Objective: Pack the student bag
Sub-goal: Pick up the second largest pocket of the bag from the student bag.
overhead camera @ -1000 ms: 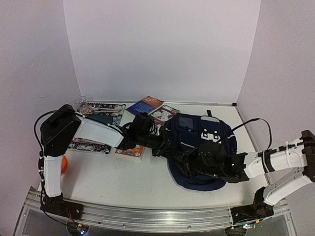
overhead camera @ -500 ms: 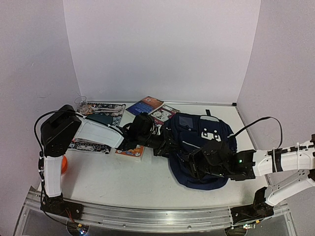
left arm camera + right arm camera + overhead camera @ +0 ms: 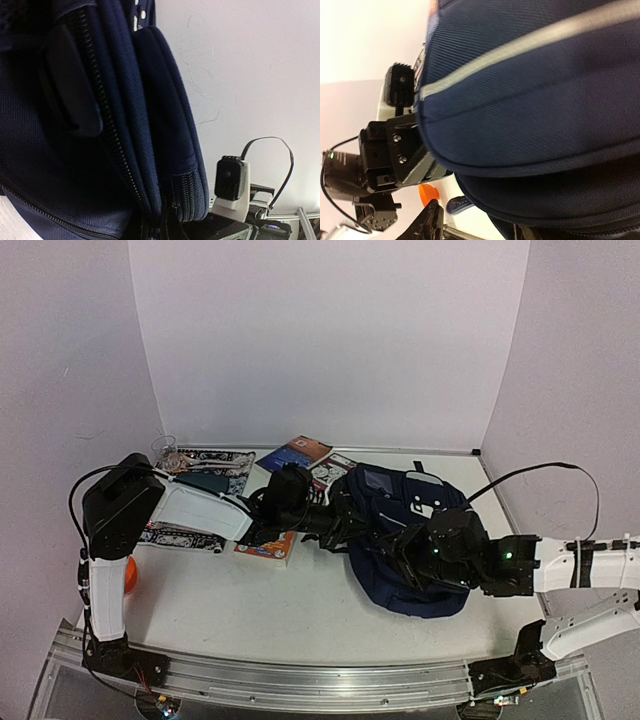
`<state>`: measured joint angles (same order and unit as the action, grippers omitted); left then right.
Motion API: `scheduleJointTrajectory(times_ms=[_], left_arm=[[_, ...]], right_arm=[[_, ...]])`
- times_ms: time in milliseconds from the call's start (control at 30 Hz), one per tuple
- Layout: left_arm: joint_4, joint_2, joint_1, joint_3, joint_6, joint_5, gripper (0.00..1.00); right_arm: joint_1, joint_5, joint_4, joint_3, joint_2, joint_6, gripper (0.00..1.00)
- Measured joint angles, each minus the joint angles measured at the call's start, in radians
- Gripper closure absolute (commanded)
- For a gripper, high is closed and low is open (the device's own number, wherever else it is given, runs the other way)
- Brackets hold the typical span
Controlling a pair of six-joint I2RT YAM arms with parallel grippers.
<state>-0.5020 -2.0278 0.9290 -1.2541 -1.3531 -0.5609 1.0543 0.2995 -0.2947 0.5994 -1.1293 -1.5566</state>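
Large navy-blue fabric backpack [image 3: 425,502] is flanked by left gripper [image 3: 338,527] and right gripper [image 3: 400,562]; claw widths cannot be told. Fabric could be bunched by uneven pulling.

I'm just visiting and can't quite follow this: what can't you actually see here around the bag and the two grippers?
Inside the bag: every view shows only outer fabric, so its contents are hidden.
The left gripper: dark against the bag from above; fabric fills much of its wrist view. Open or shut, unclear.
The right gripper: likewise.
The orange book: the left arm covers part; title too small.
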Motion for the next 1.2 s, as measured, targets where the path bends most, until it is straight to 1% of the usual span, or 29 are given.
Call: scheduleJointTrajectory(times_ms=[167, 400, 567, 667, 767, 867, 1033, 1200], left_arm=[[-0.033, 0.006, 0.004, -0.002, 0.04, 0.018, 1.0], [-0.041, 0.007, 0.015, 0.0, 0.073, 0.028, 1.0], [-0.044, 0.002, 0.022, 0.0, 0.074, 0.048, 1.0], [-0.052, -0.018, 0.022, 0.0, 0.08, 0.053, 1.0], [-0.053, -0.046, 0.025, 0.0, 0.082, 0.052, 1.0], [-0.054, -0.059, 0.029, 0.0, 0.082, 0.057, 1.0], [-0.058, -0.059, 0.031, 0.0, 0.082, 0.064, 1.0], [-0.058, -0.059, 0.033, 0.0, 0.082, 0.067, 1.0]], right_arm=[[-0.029, -0.018, 0.093, 0.063, 0.021, 0.14, 0.52], [-0.033, -0.059, 0.243, 0.123, 0.021, 0.227, 0.52], [-0.026, -0.063, 0.417, 0.226, 0.004, 0.282, 0.52], [0.003, -0.033, 0.488, 0.295, -0.012, 0.291, 0.52], [0.028, -0.005, 0.518, 0.334, -0.019, 0.293, 0.52], [0.036, 0.008, 0.536, 0.364, -0.06, 0.292, 0.53], [0.046, 0.036, 0.568, 0.383, -0.145, 0.247, 0.54], [0.05, 0.039, 0.584, 0.384, -0.197, 0.208, 0.54]])
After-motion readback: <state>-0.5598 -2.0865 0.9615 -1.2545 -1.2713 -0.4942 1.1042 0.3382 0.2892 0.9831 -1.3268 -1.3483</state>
